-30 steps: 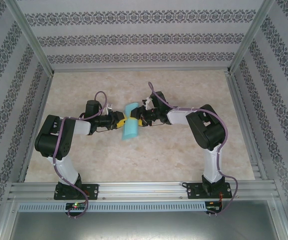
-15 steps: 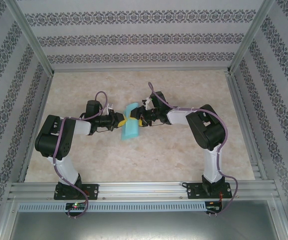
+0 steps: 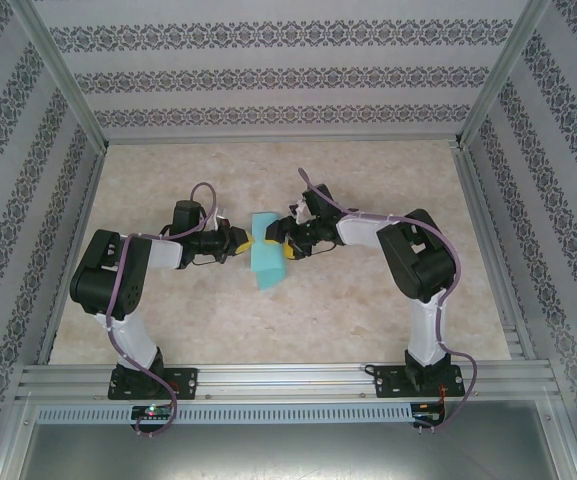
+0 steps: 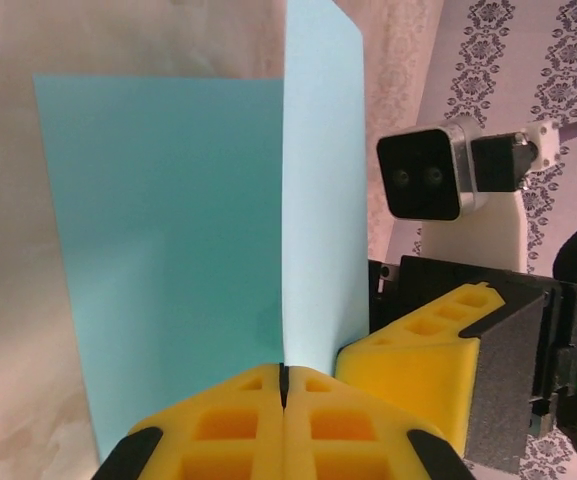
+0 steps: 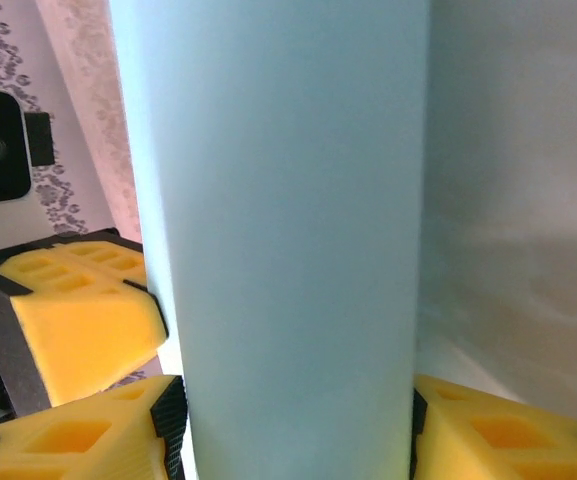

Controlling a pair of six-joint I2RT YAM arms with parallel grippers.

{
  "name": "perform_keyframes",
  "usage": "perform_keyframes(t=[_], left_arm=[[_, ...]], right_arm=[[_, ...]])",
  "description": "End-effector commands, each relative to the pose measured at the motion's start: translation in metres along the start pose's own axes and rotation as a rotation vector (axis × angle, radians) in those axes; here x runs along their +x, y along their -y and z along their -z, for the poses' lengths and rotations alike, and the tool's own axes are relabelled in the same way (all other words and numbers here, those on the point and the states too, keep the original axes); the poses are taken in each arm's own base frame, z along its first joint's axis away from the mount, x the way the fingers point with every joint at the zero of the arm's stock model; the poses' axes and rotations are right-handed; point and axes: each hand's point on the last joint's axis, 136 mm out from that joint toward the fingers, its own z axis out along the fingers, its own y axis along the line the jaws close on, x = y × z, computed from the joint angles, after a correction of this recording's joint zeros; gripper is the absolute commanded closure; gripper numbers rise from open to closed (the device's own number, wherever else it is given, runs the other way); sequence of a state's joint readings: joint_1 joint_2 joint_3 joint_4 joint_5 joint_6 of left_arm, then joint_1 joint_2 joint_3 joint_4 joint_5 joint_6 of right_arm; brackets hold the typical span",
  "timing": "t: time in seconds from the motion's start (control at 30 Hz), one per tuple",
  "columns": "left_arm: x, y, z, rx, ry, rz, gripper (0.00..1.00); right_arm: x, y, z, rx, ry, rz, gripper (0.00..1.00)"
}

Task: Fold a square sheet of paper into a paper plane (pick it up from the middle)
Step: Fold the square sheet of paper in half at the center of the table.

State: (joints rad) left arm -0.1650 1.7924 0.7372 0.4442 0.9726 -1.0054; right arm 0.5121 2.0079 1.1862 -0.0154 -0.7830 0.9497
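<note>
- Since a second ago the paper [image 3: 266, 260] has swung lower and shows a broader face from above, and the left tool [image 3: 245, 242] has closed down on it
- Left tool: jaws fully together, with the paper's free edge nipped between the yellow pads, away from the bend, as the left wrist view shows
- Right tool [image 3: 286, 247]: jaws stand apart with the paper in the gap; it looks like no firm pinch, though I cannot tell whether a pad brushes the sheet
- Paper: bent over in a soft, uncreased loop, broad face up between the two tools over the middle of the tabletop [image 3: 368, 180]; whether its lower edge touches the surface I cannot tell
- Handling, as I judge it: very light, thin and floppy away from the bend, so it will sag or flap where unsupported; the bend gives it some stiffness along one line only
- It should crease for good wherever it is squeezed hard, so a stray pinch would spoil the plane's lines
- Best hold is probably on or beside the bend near mid-length, where the sheet doubles over, not at a loose corner
</note>
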Motion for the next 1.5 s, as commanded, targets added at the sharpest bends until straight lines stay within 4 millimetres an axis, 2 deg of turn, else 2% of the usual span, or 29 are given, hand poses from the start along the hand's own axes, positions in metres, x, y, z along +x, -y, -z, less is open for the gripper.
perform_keyframes(t=[0.0, 0.17, 0.47, 0.6, 0.9, 1.23, 1.47], left_arm=[[0.004, -0.003, -0.004, -0.022, -0.016, -0.026, 0.98], [0.009, -0.011, -0.005, -0.031, -0.027, -0.012, 0.98], [0.028, -0.016, -0.014, -0.078, -0.038, -0.017, 0.98], [0.034, -0.022, -0.016, -0.120, -0.007, -0.016, 0.98], [0.035, -0.033, -0.007, -0.187, 0.071, -0.006, 0.98], [0.036, -0.038, -0.008, -0.208, 0.064, -0.001, 0.98], [0.036, -0.039, -0.006, -0.223, 0.062, -0.008, 0.97]], right_arm=[[-0.002, -0.006, 0.016, 0.056, 0.025, 0.055, 0.40], [-0.001, -0.004, 0.021, 0.095, 0.027, 0.077, 0.38], [0.002, 0.008, 0.034, 0.226, 0.027, 0.161, 0.31], [0.007, 0.010, 0.038, 0.245, 0.009, 0.195, 0.31], [0.019, 0.017, 0.027, 0.257, -0.051, 0.198, 0.38], [0.020, 0.016, 0.008, 0.259, -0.079, 0.188, 0.44], [0.019, 0.036, 0.004, 0.339, -0.083, 0.153, 0.48]])
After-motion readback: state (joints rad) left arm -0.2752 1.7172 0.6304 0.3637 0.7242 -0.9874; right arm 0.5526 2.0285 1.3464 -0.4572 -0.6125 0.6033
